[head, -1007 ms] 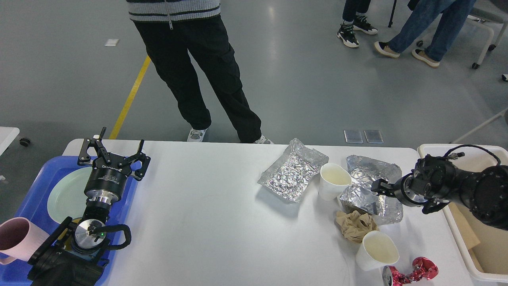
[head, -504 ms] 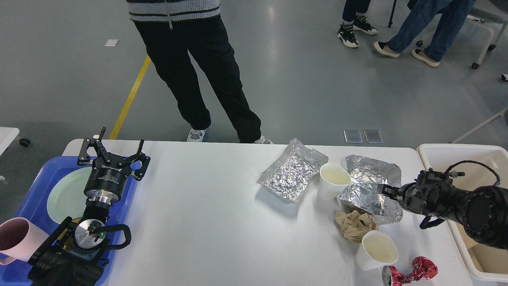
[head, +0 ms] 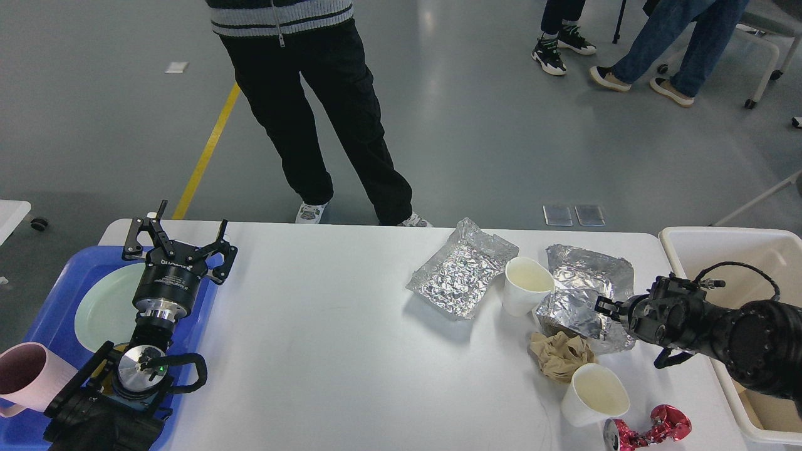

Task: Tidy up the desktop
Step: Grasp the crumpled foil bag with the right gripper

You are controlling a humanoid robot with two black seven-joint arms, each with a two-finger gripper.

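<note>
The white desktop [head: 326, 351] spans the view. At its right lie two crumpled foil trays [head: 460, 269] [head: 579, 282], two white paper cups [head: 526, 285] [head: 595, 394], a brown paper wad [head: 561, 354] and a crushed red can [head: 651, 427]. My right gripper [head: 603, 306] is low at the right foil tray's right side; it is dark and reaches in from the right, and its fingers cannot be told apart. My left gripper [head: 178, 241] points level over the blue tray, open and holding nothing.
A blue tray [head: 56, 294] at the left edge holds a pale green plate [head: 103, 310] and a pink mug [head: 25, 376]. A cream bin [head: 752, 244] stands off the table's right end. A person [head: 326, 125] stands just behind the far edge.
My right arm has dropped lower toward the table, its gripper staying at the right foil tray's edge. The left arm has not moved. The person behind shifted slightly right.
</note>
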